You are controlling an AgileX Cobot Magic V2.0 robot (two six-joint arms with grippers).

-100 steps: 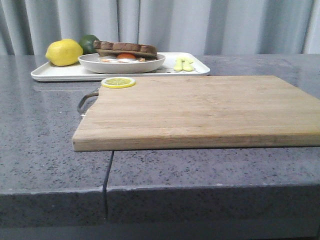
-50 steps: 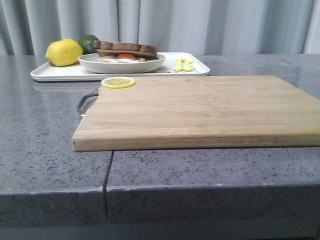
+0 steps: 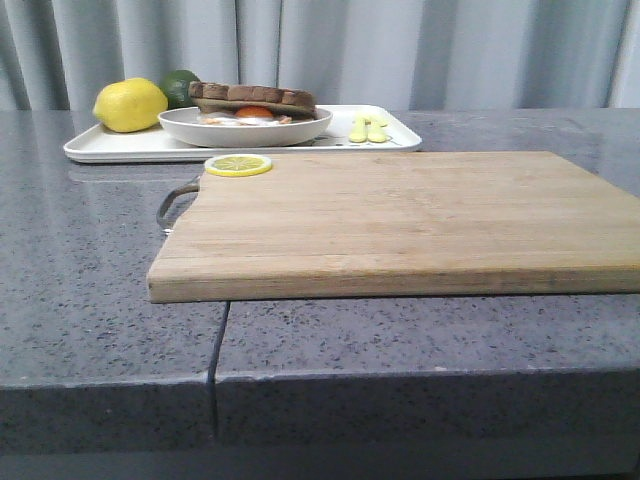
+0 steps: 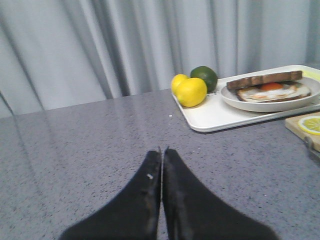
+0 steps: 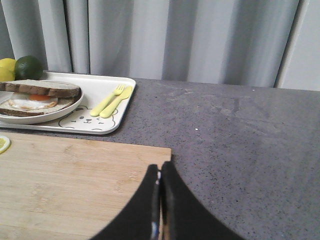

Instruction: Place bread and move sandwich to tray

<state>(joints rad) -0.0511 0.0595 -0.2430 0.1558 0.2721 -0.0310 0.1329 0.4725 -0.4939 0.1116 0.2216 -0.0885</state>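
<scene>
The sandwich [image 3: 252, 102] lies in a shallow white plate [image 3: 245, 131] on the white tray [image 3: 110, 148] at the back left. Its top is the bread [image 3: 250, 94], a brown-crusted slice resting over the fried egg [image 4: 272, 90] and a lower slice. Neither gripper appears in the front view. In the left wrist view my left gripper [image 4: 162, 150] is shut and empty over bare grey counter, short of the tray [image 4: 210, 115]. In the right wrist view my right gripper [image 5: 160, 167] is shut and empty above a corner of the wooden cutting board [image 5: 65, 180]; the sandwich [image 5: 37, 97] sits beyond.
A lemon [image 3: 130, 105] and a lime [image 3: 178, 85] sit at the tray's left end, and a yellow fork and spoon [image 3: 366, 129] at its right. The cutting board [image 3: 400, 215] fills the middle of the counter, with a lemon slice [image 3: 237, 165] at its back left corner. Grey curtains hang behind.
</scene>
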